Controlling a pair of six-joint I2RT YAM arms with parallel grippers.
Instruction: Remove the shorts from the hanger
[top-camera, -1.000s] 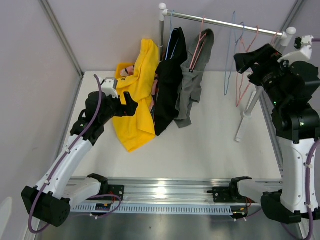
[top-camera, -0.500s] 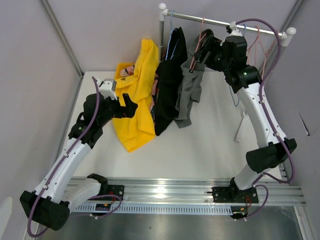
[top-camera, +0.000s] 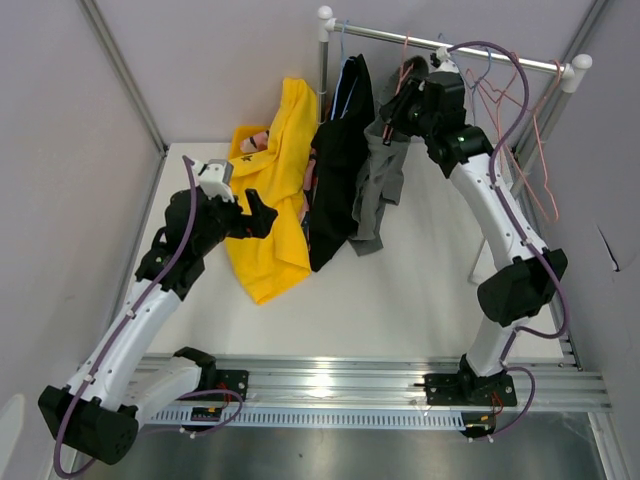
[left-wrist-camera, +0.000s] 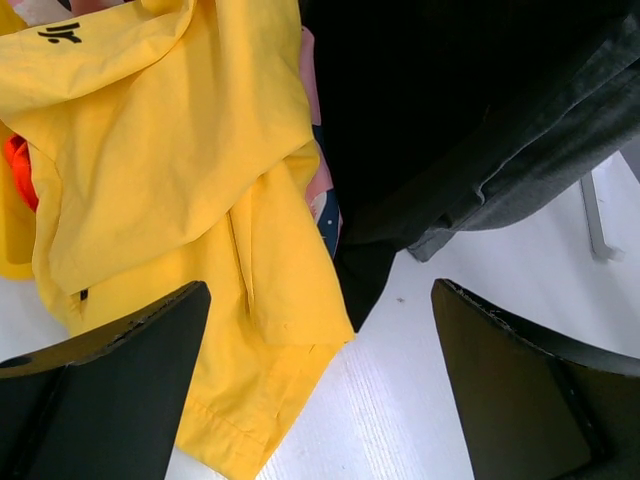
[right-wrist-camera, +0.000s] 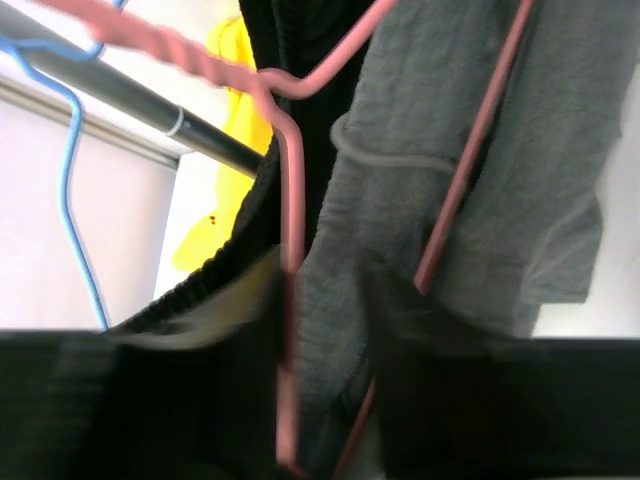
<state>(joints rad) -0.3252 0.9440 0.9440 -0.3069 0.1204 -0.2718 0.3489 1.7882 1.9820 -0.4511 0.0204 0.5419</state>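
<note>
Finding yellow shorts (top-camera: 270, 200) heaped on table (top-camera: 430, 290), left of centre, off rail (top-camera: 360, 31). Leaving black shorts (top-camera: 335, 170) and grey shorts (top-camera: 385, 180) hanging, top centre. Hovering left gripper (top-camera: 258, 212) wide open beside yellow. Nosing right gripper (top-camera: 395, 112) at pink hanger (right-wrist-camera: 290, 200); failing to tell its opening

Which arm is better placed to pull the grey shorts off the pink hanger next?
Right. Its end effector is up at the rail, right beside the grey shorts on their pink hanger. The left end effector hangs low, open, by the yellow shorts.
</note>
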